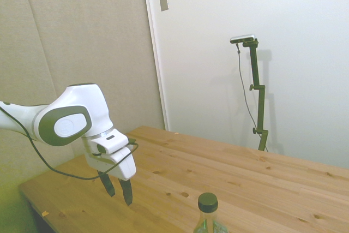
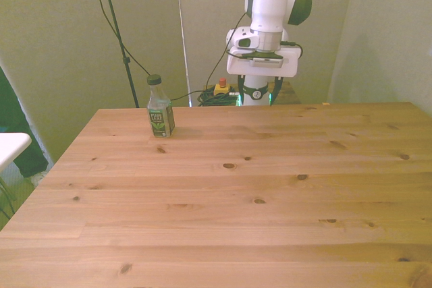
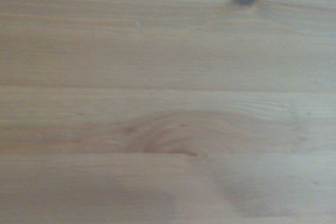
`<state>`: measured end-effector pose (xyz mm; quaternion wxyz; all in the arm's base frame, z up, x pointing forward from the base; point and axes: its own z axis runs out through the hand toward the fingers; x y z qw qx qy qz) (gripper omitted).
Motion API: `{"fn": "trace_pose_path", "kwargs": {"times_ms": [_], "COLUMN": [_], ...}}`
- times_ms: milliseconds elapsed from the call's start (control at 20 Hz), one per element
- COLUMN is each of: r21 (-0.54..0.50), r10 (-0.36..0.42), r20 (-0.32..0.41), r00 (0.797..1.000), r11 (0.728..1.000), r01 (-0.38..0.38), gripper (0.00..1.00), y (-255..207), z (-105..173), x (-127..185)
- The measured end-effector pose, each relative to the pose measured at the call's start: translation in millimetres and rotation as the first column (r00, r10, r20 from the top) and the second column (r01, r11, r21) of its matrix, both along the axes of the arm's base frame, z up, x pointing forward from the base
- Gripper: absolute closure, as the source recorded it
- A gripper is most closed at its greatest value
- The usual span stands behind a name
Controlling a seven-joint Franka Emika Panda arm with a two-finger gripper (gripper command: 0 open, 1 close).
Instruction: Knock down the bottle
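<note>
You are looking at a lab: bare padded beige wall panels (image 1: 82,31), plain pine-plank table (image 2: 223,193), floor cables (image 2: 216,96).

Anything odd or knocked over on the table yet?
Nothing stands out. The bottle stands upright with its cap on, near the table's far edge. The gripper is well apart from it, holding nothing.
</note>
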<state>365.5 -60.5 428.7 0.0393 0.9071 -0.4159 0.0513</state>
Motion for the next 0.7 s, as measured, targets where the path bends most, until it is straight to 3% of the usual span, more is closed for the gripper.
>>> {"fn": "trace_pose_path", "kwargs": {"times_ms": [700], "r21": [-0.034], "r10": [-0.131], "r20": [0.012], "r00": [0.991], "r11": [0.991], "r01": [0.131], "gripper": [1.00], "y": [-150.3], "z": [24.4], "x": [-85.1]}}
